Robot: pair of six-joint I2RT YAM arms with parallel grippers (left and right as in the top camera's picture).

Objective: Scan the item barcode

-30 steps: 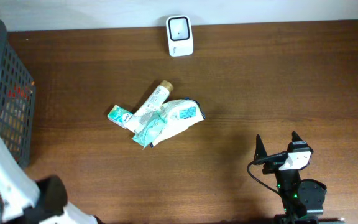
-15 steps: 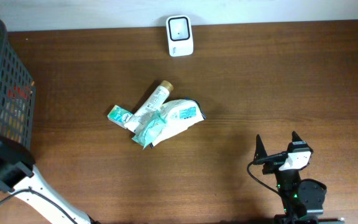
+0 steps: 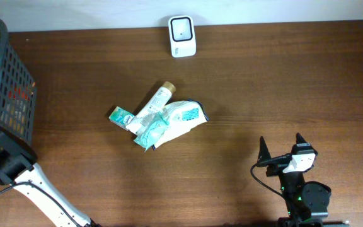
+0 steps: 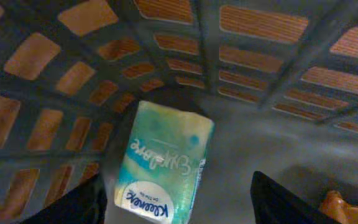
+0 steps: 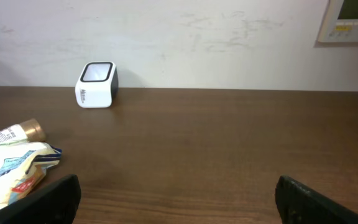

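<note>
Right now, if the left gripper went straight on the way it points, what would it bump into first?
The left gripper would most likely meet the tissue pack lying in the basket, directly ahead between its open jaws. How far off it is, is hard to judge.

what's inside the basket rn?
One Kleenex pack lies on the basket floor in the left wrist view, plus an orange object cut off at the frame edge. Overhead, the basket's wall and the frame edge hide the rest of its inside.

Teal Kleenex tissue pack point(image 4: 165, 163) lies tilted in the basket point(image 4: 260, 143).
</note>
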